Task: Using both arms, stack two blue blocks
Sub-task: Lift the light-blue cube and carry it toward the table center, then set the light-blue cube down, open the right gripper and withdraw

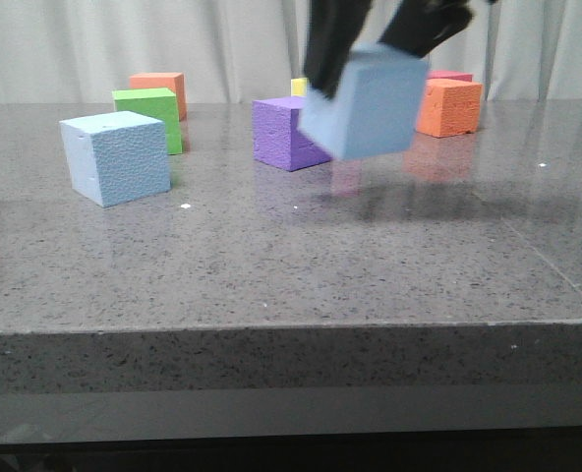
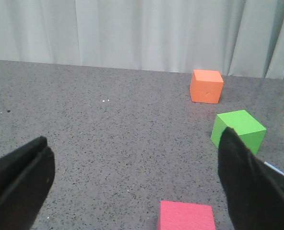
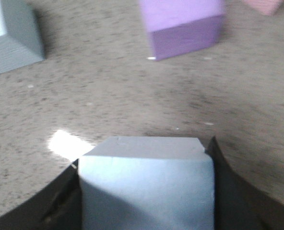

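Note:
One blue block (image 1: 365, 108) hangs tilted above the table right of centre, and my right gripper (image 1: 375, 54) is shut on it from above. The right wrist view shows this block (image 3: 147, 191) filling the gap of the right gripper (image 3: 144, 154), a black finger pressed on each side. The other blue block (image 1: 114, 157) rests on the table at the left, also seen as a blue block (image 3: 12, 33) in the right wrist view. My left gripper (image 2: 134, 136) stands open over bare table with nothing between its fingers; it is outside the front view.
A purple cube (image 1: 286, 133) sits just behind the held block. A green cube (image 1: 153, 113) and an orange cube (image 1: 163, 88) stand behind the resting blue block. Another orange cube (image 1: 450, 106) is at the back right. A pink cube (image 2: 187, 215) lies near the left gripper.

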Robot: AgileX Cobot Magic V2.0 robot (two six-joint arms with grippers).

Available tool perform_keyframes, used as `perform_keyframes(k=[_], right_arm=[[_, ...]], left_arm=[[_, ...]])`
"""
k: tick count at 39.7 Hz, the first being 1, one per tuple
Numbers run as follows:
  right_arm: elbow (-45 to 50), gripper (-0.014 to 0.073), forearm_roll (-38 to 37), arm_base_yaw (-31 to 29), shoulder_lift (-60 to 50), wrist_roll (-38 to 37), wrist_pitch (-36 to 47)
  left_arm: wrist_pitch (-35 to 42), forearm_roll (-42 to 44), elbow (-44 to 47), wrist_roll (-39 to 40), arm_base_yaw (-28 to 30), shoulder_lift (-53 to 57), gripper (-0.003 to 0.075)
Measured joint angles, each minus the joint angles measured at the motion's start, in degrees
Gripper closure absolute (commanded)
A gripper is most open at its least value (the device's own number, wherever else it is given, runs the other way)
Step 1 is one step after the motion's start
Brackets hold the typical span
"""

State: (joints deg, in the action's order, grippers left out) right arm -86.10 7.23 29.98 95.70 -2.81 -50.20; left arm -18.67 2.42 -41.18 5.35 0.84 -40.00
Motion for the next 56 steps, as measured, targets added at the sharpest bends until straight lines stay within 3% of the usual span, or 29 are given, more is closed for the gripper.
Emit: perform_keyframes(k=[16, 27, 42, 45, 48, 56], right_arm=[[-0.99, 0.0253, 0.13, 4.64, 7.62, 0.21, 2.05], [-1.07, -0.0076, 0.13, 4.68, 7.65, 0.21, 2.05], [-1.96, -0.005, 0.13, 4.34, 3.4, -0.41, 2.04], [-2.62, -0.0011, 0.13, 4.22, 2.06, -0.5, 1.93], [-2.88, 0.008, 0.13, 4.22, 1.47, -0.66, 1.84], [-2.97, 0.0467, 0.13, 4.22, 0.74, -0.64, 1.73]], left_arm=[[0.0, 0.0, 0.0, 0.0, 0.0, 0.0, 0.0048], [0.0, 0.0, 0.0, 0.0, 0.0, 0.0, 0.0048], [0.0, 0.0, 0.0, 0.0, 0.0, 0.0, 0.0048], [0.0, 0.0, 0.0, 0.0, 0.0, 0.0, 0.0048], [0.0, 0.0, 0.0, 0.0, 0.0, 0.0, 0.0048], [0.0, 0.0, 0.0, 0.0, 0.0, 0.0, 0.0048]])
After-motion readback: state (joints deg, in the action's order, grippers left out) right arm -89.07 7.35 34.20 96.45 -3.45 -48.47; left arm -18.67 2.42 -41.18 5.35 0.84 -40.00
